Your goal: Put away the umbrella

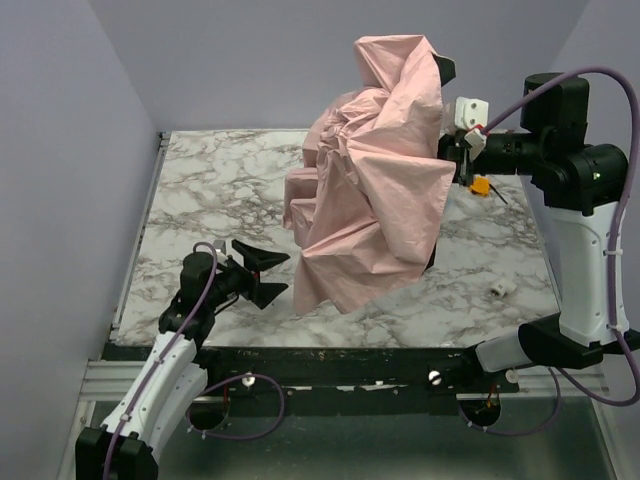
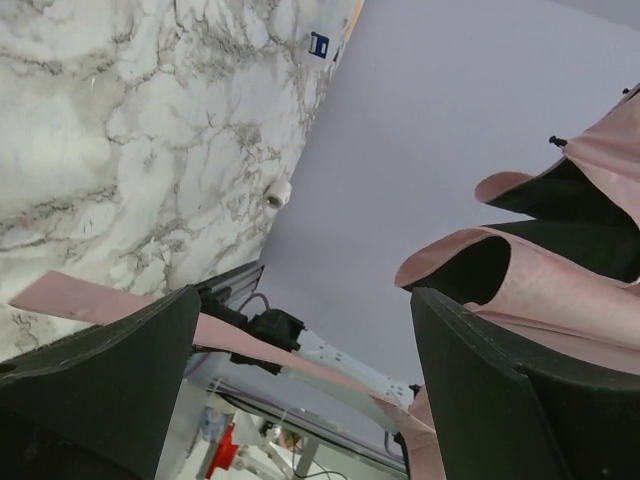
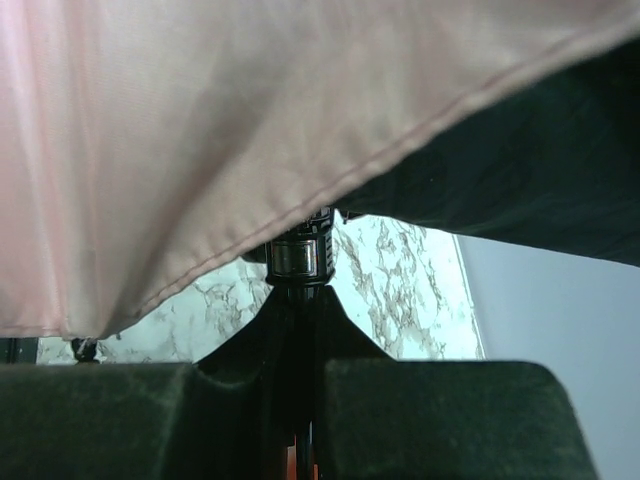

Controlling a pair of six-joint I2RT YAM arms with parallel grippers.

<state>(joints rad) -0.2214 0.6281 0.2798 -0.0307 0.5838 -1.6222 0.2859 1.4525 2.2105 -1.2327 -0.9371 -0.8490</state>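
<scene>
Umbrella point(image 1: 372, 175) hangs half-collapsed above the middle of the surface point(image 1: 200, 190), canopy drooping, lower hem close to the marble. Your right claw point(image 1: 458, 152) is clamped on the dark shaft, with the arm raised high and reaching left. I judge the height is there to let the fabric hang free for gathering. Your left claw point(image 1: 264, 270) sits low at near left, spread wide, holding nothing, and faces the hem.

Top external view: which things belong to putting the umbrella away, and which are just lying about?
Job in hand:
- pale pink umbrella, held up by the right gripper
- left gripper, open and empty

Lying about:
- small white cylinder on the marble table
- small orange object at the far right
</scene>
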